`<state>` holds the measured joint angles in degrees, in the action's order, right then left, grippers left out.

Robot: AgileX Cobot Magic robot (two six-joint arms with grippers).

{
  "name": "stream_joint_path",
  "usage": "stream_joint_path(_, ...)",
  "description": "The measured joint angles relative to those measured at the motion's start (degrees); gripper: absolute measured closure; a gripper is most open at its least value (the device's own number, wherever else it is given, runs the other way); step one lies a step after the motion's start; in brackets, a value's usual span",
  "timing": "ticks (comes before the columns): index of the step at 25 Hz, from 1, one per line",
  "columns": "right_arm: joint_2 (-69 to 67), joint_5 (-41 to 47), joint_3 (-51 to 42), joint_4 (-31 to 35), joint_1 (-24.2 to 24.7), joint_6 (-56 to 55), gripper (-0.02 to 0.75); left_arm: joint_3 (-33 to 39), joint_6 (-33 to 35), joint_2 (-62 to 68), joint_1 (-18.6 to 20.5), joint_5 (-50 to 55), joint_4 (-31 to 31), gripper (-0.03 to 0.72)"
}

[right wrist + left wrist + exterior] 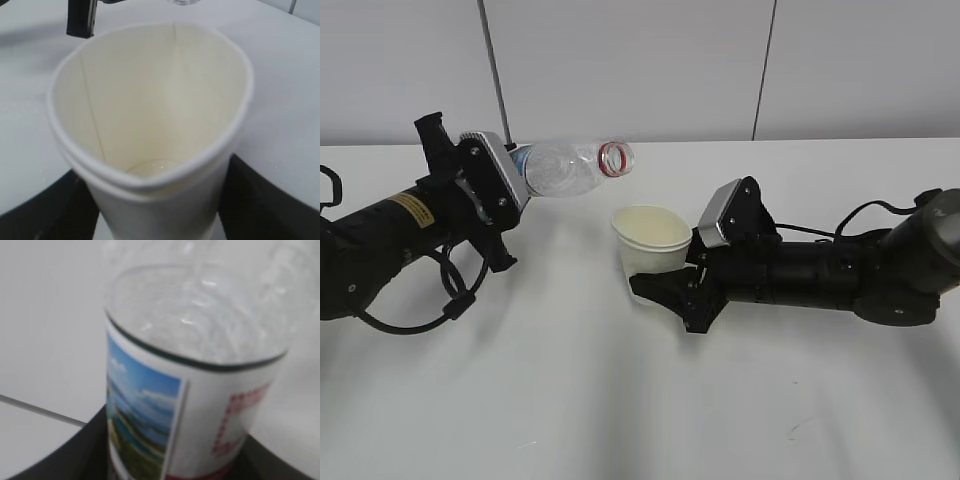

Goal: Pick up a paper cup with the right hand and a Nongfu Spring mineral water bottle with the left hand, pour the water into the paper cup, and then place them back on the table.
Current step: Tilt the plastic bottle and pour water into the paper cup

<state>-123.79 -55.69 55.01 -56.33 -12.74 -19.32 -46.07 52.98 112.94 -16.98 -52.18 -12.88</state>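
Note:
My left gripper (510, 175) is shut on the Nongfu Spring mineral water bottle (570, 167) and holds it almost level in the air, its open red-ringed mouth pointing right, above and left of the cup. The bottle (195, 365) fills the left wrist view, label towards the camera. My right gripper (655, 275) is shut on the cream paper cup (651, 240) and holds it upright, its rim squeezed out of round. In the right wrist view the cup (150, 115) looks empty.
The white table (620, 400) spreads under both arms. A pale wall with two dark seams stands behind. A black cable (450, 300) loops below the left arm.

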Motion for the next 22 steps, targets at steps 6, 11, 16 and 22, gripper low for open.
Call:
stream_joint_path(6, 0.00, 0.33, 0.00, -1.85, 0.00, -0.47, 0.248, 0.00, 4.37, 0.00, 0.00, 0.00, 0.10, 0.336)
stream_joint_path(11, 0.00, 1.87, 0.00, -2.08, 0.00, -0.56, 0.248, 0.00, 7.81, 0.00, 0.00, 0.00, 0.53, 0.336)
stream_joint_path(16, 0.00, 2.30, 0.00, -2.59, 0.00, -0.70, 0.249, 0.00, 12.41, 0.00, 0.00, -0.05, 1.81, 0.336)
stream_joint_path(22, 0.00, 2.39, 0.13, -3.96, 0.00, -1.08, 0.248, 0.00, 15.18, 0.00, 0.00, -1.47, 2.08, 0.336)
